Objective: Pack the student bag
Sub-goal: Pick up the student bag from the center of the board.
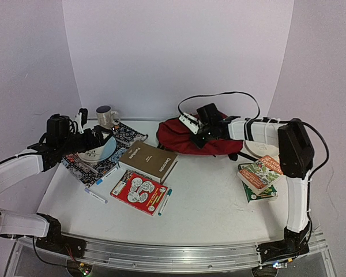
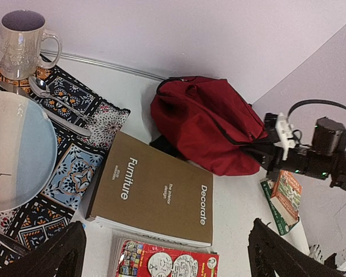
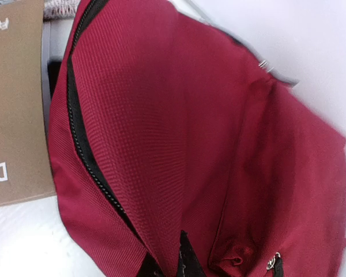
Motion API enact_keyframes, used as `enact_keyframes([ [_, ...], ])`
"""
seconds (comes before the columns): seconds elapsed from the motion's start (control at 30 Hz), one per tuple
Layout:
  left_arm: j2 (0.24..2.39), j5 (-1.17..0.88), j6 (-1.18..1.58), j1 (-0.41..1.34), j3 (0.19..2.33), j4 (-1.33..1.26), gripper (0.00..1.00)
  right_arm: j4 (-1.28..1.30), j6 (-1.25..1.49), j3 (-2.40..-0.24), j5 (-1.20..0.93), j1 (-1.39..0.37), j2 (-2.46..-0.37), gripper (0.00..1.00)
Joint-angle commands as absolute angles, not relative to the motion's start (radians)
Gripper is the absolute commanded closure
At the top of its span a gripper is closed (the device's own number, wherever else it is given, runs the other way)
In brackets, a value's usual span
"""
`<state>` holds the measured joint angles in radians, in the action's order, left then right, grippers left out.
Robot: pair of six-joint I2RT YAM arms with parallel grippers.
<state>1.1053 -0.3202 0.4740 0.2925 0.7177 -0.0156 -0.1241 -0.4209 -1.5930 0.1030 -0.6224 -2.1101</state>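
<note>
Jaws on my left gripper [image 2: 166, 231] stand wide apart, nothing between them; it hangs over the left part of the table.

Left side, far edge: a glazed mug [image 2: 23, 43], upright, on the far corner of a patterned placemat [image 2: 81, 173]. A spoon [image 2: 52, 98] lies on the mat just in front of the mug. A plate [image 2: 17, 150], white and pale blue, sits on the same mat.

Near edge of the mat: two white markers [image 1: 106, 175], one touching the mat's edge, the other a little nearer to me.

Centre: a brown book [image 2: 155, 196] titled "Furniture / Decorate" lies flat. A red illustrated booklet [image 1: 139, 191] lies just in front of it, with a teal-capped pen [image 1: 165, 202] along its right edge.

Right of centre, far side: the student bag [image 1: 176, 138], dark red, slumped on the table just beyond the brown book's far right corner. Its black zip [image 3: 81, 144] runs down the side facing that book.

My right gripper [image 3: 166, 262] is at the middle of the bag, jaws drawn together on a fold of the red fabric.

Far right: a green and red paperback [image 1: 260, 172] on top of another book.
</note>
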Motion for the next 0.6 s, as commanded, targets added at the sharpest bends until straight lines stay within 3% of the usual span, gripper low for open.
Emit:
enact_keyframes([
  [0.0, 1.072, -0.328, 0.475, 0.297, 0.737, -0.01, 0.01, -0.085, -0.514, -1.602, 0.103, -0.619, -1.856, 1.0],
  [0.2, 1.064, -0.328, 0.474, 0.31, 0.748, -0.006, 0.01, -0.02, -0.575, -1.535, -0.032, -0.622, -1.709, 1.0],
  [0.57, 1.095, -0.313, 0.456, 0.383, 0.774, -0.006, 0.01, -0.02, -0.744, -1.169, -0.257, -0.623, -1.406, 1.0],
])
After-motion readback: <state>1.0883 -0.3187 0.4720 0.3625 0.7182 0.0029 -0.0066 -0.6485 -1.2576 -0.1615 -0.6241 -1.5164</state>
